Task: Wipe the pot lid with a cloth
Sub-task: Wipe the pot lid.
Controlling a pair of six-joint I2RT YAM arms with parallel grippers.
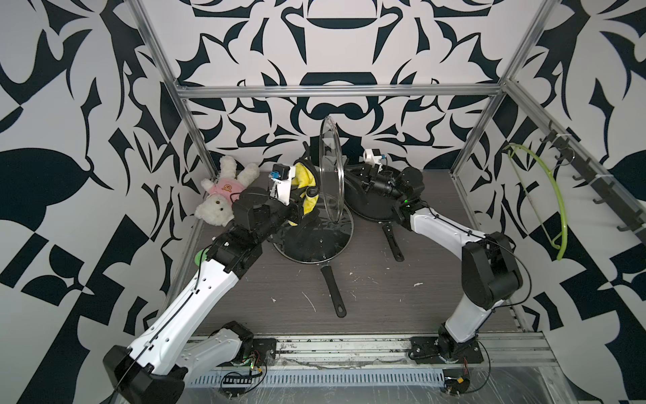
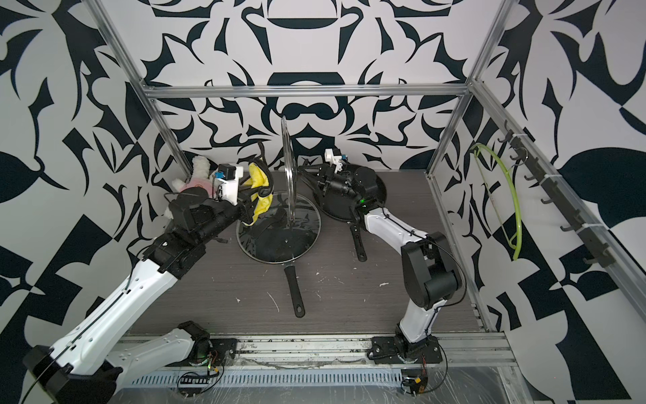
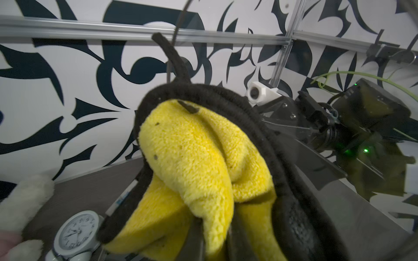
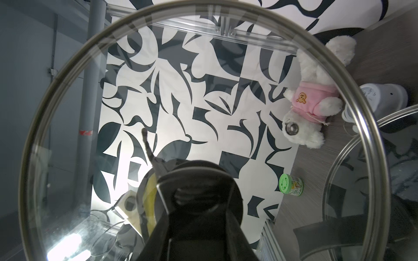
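At left, the left gripper (image 1: 302, 198) clenches the bunched yellow cloth (image 1: 306, 177) just beside the pot lid (image 1: 330, 164), which is held upright on edge. At right, the right gripper (image 4: 194, 198) grasps the lid's knob (image 4: 195, 172). Good wiping likely needs the cloth pressed flat while the right arm braces against the push.

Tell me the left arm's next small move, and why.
Probably ease the left fingers sideways toward the lid until the cloth presses on its glass. The right fingers hold the lid upright by its knob, one face toward the cloth. A top view seems to show a gap between cloth and glass, so wiping cannot start yet.
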